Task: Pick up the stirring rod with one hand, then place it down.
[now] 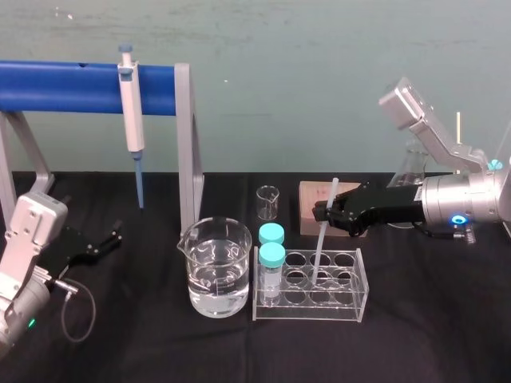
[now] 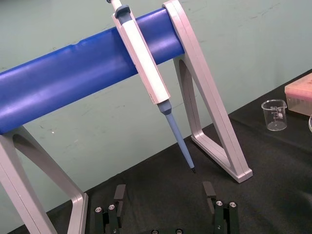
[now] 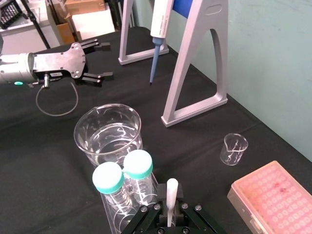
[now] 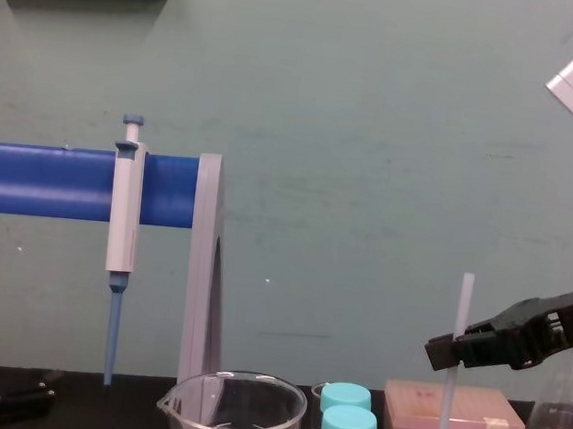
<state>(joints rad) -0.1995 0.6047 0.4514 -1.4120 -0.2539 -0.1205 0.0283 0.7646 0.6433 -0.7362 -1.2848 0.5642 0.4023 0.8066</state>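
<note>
While the stirring rod [image 1: 322, 239] stands nearly upright with its lower end reaching into the clear test tube rack [image 1: 351, 313], the right gripper [image 1: 322, 212] has its jaws closed on the rod's upper part. The chest view shows the rod's top rising above the jaws. The left wrist view shows the left gripper [image 2: 164, 195], by the pipette stand [image 2: 214, 122], with jaws wide.

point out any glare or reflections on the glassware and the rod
Head view: white glints ring the water beaker's rim; the stirring rod in the right tool looks pale, without glare. Right wrist view: bright reflections ripple on the beaker's water. Left wrist view: soft sheen along the blue bar beyond the open left tool.
</note>
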